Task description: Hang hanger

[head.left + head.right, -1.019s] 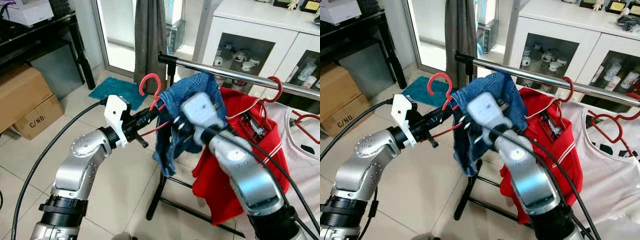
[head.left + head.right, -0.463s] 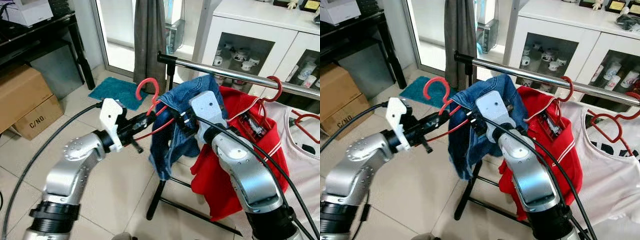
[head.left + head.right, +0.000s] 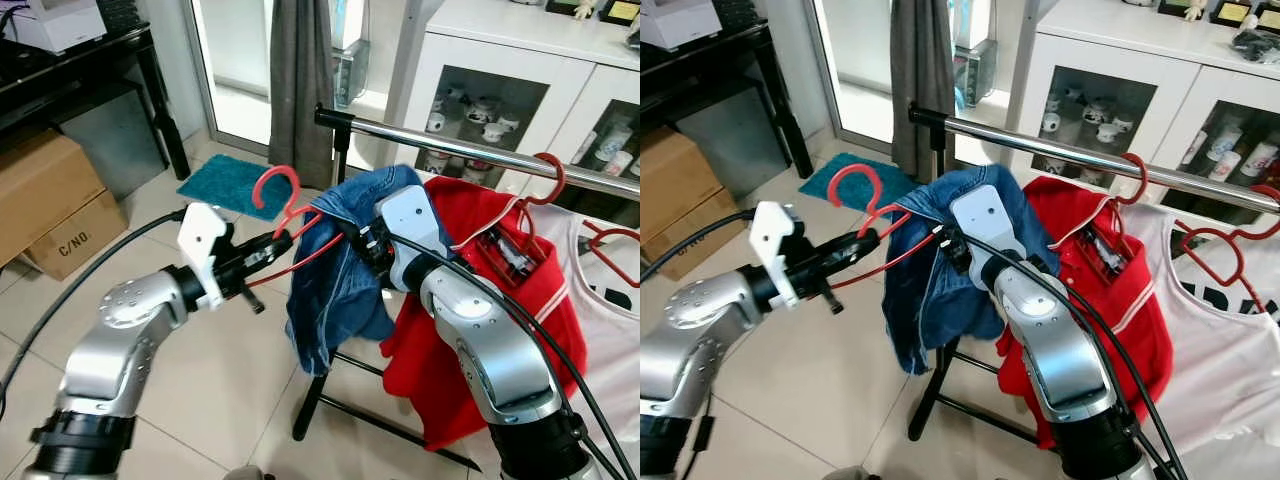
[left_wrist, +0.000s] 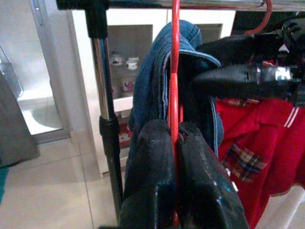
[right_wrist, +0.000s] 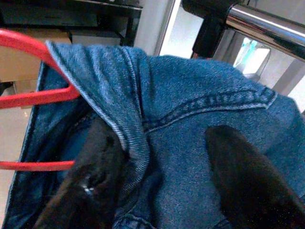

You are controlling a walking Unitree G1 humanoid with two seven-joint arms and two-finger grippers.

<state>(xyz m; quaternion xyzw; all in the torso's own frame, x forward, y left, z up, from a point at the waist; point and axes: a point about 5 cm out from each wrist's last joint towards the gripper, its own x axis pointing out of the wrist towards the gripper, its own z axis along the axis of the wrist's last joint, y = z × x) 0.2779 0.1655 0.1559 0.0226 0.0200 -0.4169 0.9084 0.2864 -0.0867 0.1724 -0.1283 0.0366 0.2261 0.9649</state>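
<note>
Cardboard boxes (image 3: 55,205) sat far left of the rail (image 3: 470,150), teal mat (image 3: 232,183) on the floor nearer its end post. Left hand (image 3: 275,243) was clamped on the red hanger (image 3: 283,205), left of and below the rail end, hook up and not over the rail. Denim garment (image 3: 345,270) hung from the hanger, just below the rail. Right hand (image 5: 157,176) was on the denim at the collar, fingers (image 5: 95,162) spread wide, one tucked under the fold, not pinching. Further right along the rail: red shirt (image 3: 480,300) on its own hanger, then a white garment (image 3: 610,300). White cabinet (image 3: 520,90) behind the rail.
</note>
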